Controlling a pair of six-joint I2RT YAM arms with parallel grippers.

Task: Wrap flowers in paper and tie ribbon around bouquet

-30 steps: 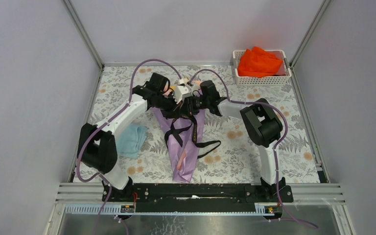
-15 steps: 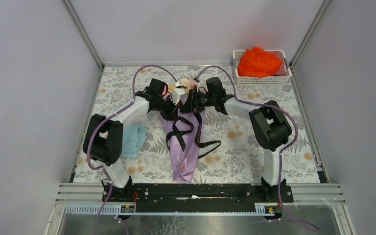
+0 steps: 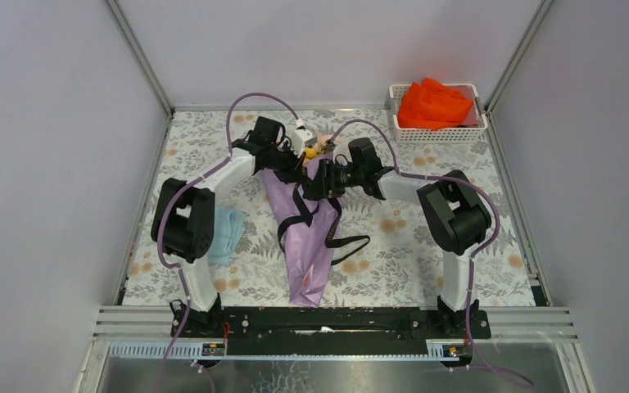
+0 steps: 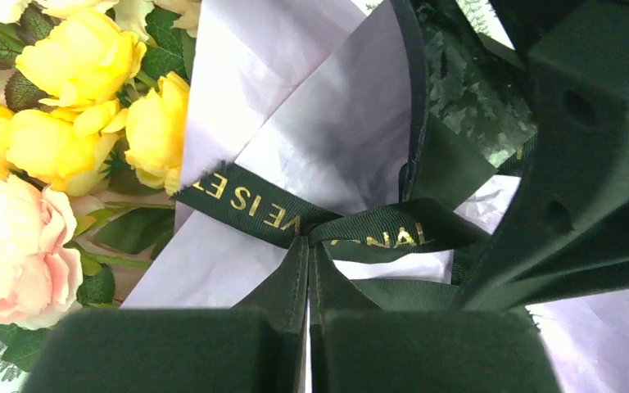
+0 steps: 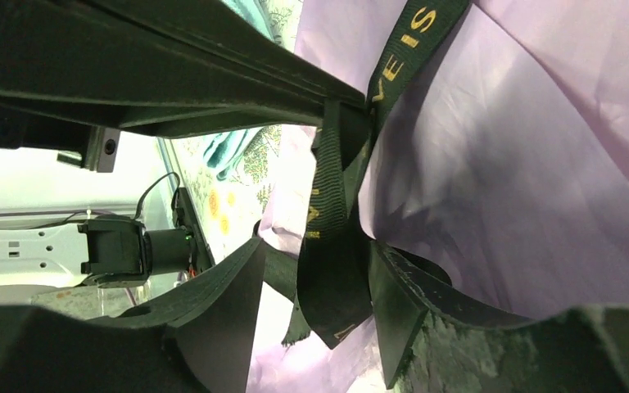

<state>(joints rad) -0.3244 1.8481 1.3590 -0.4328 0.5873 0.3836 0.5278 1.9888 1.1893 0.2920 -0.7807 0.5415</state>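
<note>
The bouquet lies along the middle of the table, a lilac paper (image 3: 307,246) cone with its point toward me. The flowers (image 3: 318,147) stick out at the far end; the left wrist view shows yellow and pink roses (image 4: 74,90). The black ribbon (image 3: 299,219), printed with gold letters, is looped round the cone. My left gripper (image 3: 298,167) is shut on the ribbon (image 4: 254,209) at the crossing (image 4: 309,254). My right gripper (image 3: 321,187) is beside it, open. A ribbon strand (image 5: 328,246) hangs loose between its fingers (image 5: 213,303), touching neither.
A white basket (image 3: 438,135) holding an orange cloth (image 3: 432,102) stands at the back right. A light blue folded cloth (image 3: 228,229) lies left of the bouquet. A loose ribbon tail (image 3: 352,241) trails right of the cone. Walls enclose the patterned table.
My right gripper has opened and let go of the ribbon. My left arm has swung toward the back, still gripping the ribbon, and the bouquet's top has shifted slightly.
</note>
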